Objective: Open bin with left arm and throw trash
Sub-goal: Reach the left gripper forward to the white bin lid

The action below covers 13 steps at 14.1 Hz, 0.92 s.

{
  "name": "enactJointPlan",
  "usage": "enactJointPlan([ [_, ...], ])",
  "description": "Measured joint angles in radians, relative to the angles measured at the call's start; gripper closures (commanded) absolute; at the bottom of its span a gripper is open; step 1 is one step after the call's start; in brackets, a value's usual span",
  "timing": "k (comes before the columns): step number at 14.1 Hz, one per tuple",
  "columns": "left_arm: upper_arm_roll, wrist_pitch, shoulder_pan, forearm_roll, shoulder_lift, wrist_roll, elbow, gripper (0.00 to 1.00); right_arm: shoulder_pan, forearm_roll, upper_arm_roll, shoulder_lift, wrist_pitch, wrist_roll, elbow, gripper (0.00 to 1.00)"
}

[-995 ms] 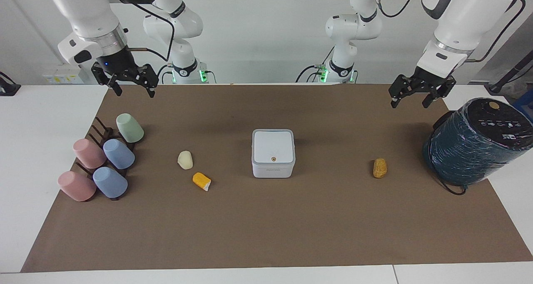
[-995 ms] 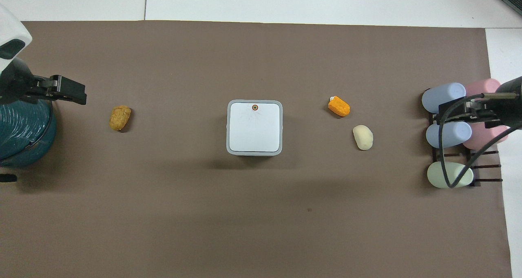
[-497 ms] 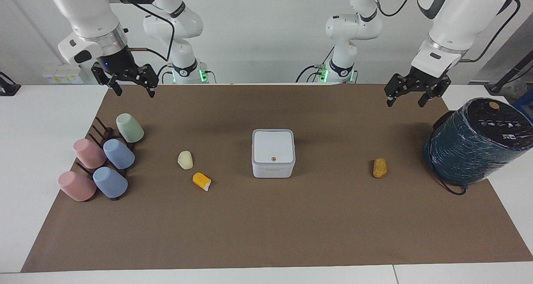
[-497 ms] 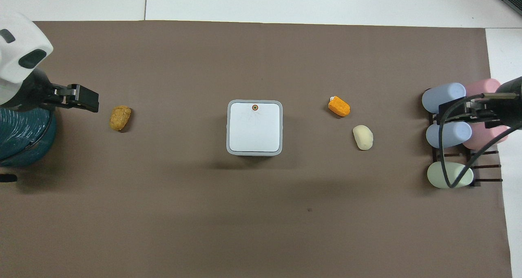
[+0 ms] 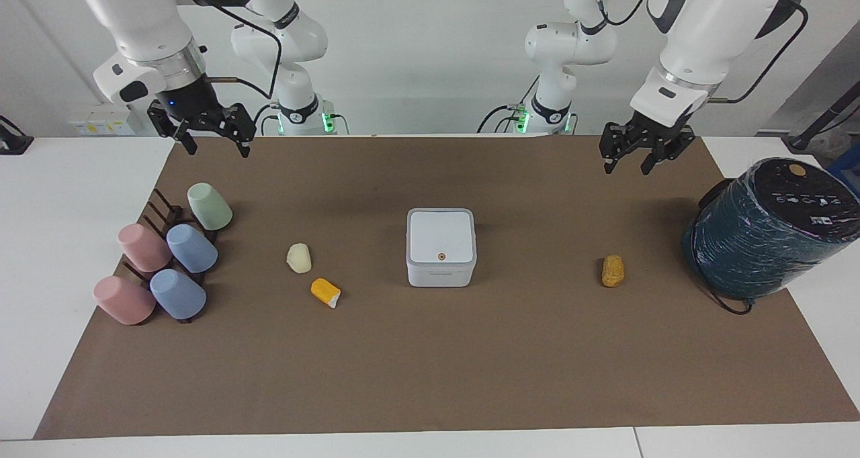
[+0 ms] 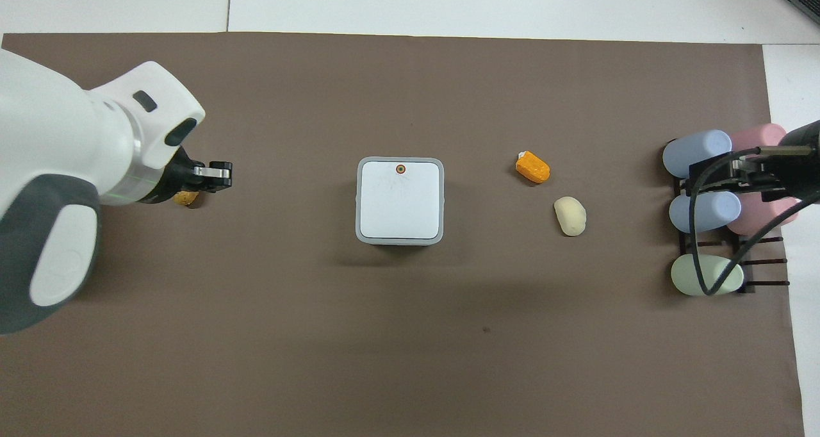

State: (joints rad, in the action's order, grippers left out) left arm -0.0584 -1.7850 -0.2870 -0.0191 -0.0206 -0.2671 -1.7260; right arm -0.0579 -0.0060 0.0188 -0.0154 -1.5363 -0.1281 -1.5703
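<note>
The white bin [image 5: 441, 246] [image 6: 400, 200] stands mid-mat with its lid down, orange dot on top. Trash lies on the mat. A cream lump [image 5: 299, 258] [image 6: 569, 216] and an orange wedge [image 5: 325, 292] [image 6: 533, 167] are toward the right arm's end. A golden-brown oval [image 5: 612, 270] lies toward the left arm's end. My left gripper [image 5: 628, 166] [image 6: 221, 174] hangs shut and holds nothing, high over the mat. In the overhead view it covers most of the golden-brown oval [image 6: 186, 198]. My right gripper [image 5: 215, 146] [image 6: 698, 181] waits open in the air above the cups.
A dark teal wrapped cylinder [image 5: 766, 230] stands at the left arm's end of the table. Several pastel cups [image 5: 168, 263] [image 6: 705, 206] lie on a dark rack at the right arm's end. A brown mat [image 5: 430, 377] covers the table.
My left arm has swung away from the teal cylinder toward the bin, and its gripper has gone from open to shut. The right arm has stayed still.
</note>
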Motion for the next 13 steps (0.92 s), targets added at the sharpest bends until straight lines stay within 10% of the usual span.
enactJointPlan([
  [13,-0.003,-0.403,-0.197,-0.148,0.178,-0.256,-0.053,1.00,-0.001,0.000,0.001,0.000,0.013,0.000,0.000,0.00],
])
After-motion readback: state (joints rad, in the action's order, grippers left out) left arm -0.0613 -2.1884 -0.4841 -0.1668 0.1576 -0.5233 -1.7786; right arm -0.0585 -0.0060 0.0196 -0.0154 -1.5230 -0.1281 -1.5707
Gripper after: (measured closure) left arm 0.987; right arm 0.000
